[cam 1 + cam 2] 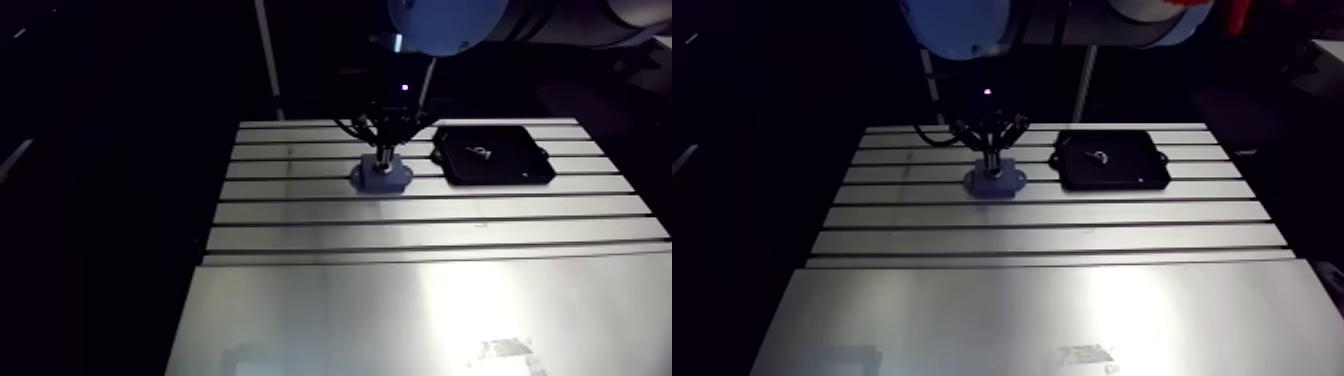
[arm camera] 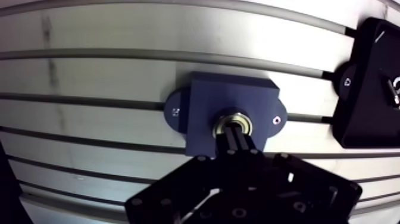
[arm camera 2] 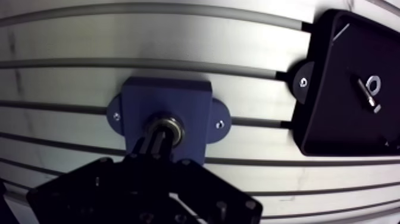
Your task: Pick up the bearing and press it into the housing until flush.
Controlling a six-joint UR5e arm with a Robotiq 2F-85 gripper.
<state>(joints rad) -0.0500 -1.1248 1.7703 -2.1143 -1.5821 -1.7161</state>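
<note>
A dark blue housing (image 2: pixel 232 98) with two mounting ears sits bolted on the slotted table (image 1: pixel 420 300). A steel bearing (image 2: pixel 235 123) rests in the housing's round bore; how deep it sits I cannot tell. My gripper (image 2: pixel 233 136) comes down right over it, its two black fingers (image 3: pixel 153 143) closed together with the tips reaching into the bearing's centre hole. Nothing is held between the fingers. The arm view shows the gripper (image 1: pixel 383 155) standing upright on the housing (image 1: pixel 381 177) at the table's far middle.
A black tray (image 3: pixel 333 65) lies on the table beside the housing, to its right in the arm view (image 1: pixel 492 156). It holds a small metal ring part with a pin (image 3: pixel 370 90). A smooth plate (image 1: pixel 1052 320) covers the table's near half.
</note>
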